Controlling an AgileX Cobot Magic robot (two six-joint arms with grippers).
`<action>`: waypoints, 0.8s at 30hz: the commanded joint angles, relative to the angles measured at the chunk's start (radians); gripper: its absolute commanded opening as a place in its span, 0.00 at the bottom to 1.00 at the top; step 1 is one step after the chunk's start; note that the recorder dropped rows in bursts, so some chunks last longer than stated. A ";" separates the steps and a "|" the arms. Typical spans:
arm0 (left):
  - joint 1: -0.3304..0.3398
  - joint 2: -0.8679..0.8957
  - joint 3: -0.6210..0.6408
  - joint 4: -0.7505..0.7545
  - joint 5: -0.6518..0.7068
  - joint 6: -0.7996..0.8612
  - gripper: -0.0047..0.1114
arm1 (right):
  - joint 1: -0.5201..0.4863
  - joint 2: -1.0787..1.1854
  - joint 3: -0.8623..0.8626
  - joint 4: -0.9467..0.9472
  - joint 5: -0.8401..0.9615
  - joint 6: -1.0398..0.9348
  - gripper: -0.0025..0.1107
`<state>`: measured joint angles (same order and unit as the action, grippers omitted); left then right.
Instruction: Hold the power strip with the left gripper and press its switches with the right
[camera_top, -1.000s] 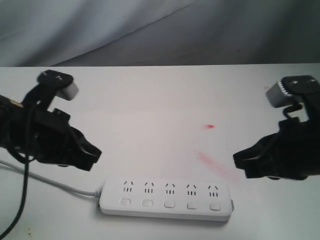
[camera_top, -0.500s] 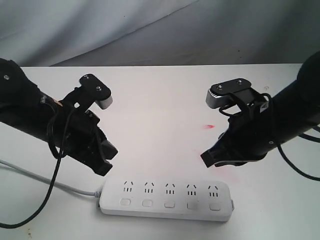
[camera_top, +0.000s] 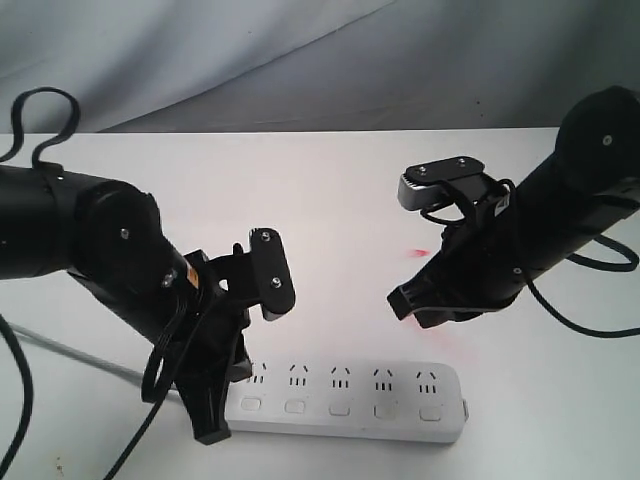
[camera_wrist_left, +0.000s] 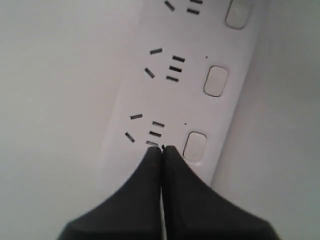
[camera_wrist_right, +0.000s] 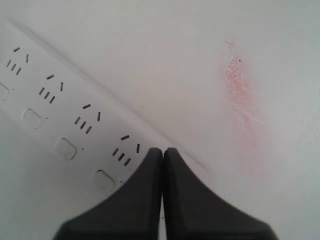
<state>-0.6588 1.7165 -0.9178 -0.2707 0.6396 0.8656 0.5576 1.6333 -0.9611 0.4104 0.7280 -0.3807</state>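
The white power strip lies flat near the table's front edge, its row of switches facing me. My left gripper is shut and reaches down over the strip's left end. In the left wrist view its tips sit at the end socket of the strip, beside a switch; contact is unclear. My right gripper is shut and hangs above the table behind the strip's right half. Its tips show by the strip's far edge, apart from the switches.
The strip's thin grey cord runs off to the left, partly hidden by my left arm. A red smear marks the white table near my right gripper, also in the right wrist view. A grey backdrop hangs behind.
My left arm has swung right and down, bringing its shut gripper onto the strip's left end. My right gripper has shifted slightly left and stays behind the strip. The strip has not moved.
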 joint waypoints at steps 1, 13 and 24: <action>-0.010 0.045 -0.020 0.066 0.014 -0.085 0.04 | 0.002 0.000 -0.007 0.002 0.030 0.019 0.02; -0.010 0.110 -0.039 0.101 0.026 -0.136 0.04 | 0.085 0.000 -0.007 -0.173 0.043 0.190 0.02; -0.010 0.115 -0.039 0.101 0.030 -0.136 0.04 | 0.152 0.020 -0.001 -0.294 0.084 0.290 0.02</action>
<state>-0.6625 1.8106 -0.9574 -0.1758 0.6635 0.7431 0.7080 1.6391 -0.9611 0.1304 0.7988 -0.0997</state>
